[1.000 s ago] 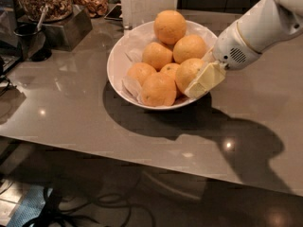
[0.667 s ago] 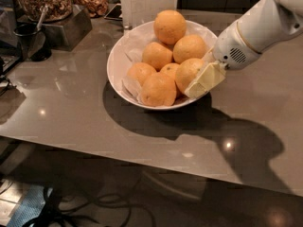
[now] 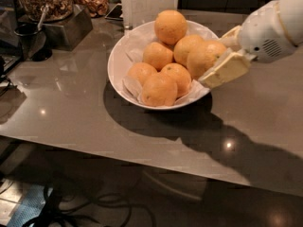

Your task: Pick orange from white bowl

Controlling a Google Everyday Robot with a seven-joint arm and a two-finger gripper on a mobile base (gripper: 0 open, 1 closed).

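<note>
The white bowl (image 3: pixel 115 63), lined with crumpled white paper, sits on the grey-brown counter (image 3: pixel 71 108) and holds several oranges. My gripper (image 3: pixel 214 59) reaches in from the right over the bowl's right rim. It is shut on the orange (image 3: pixel 202 58), a pale yellow-orange fruit with a small dark dot, held between the cream fingers (image 3: pixel 226 69) slightly above the fruits beside it. Another large orange (image 3: pixel 170 26) sits on top at the back of the pile. Oranges of about the same size lie at the front.
A clear jar of nuts (image 3: pixel 57 14) and a black cup (image 3: pixel 29 40) stand at the back left. A white upright box (image 3: pixel 147 3) stands just behind the bowl. The counter's front edge (image 3: pixel 142 161) runs below, with cables on the floor (image 3: pixel 71 207).
The gripper has moved up and to the right with the orange, raising it off the pile. The other fruits and the bowl have stayed put.
</note>
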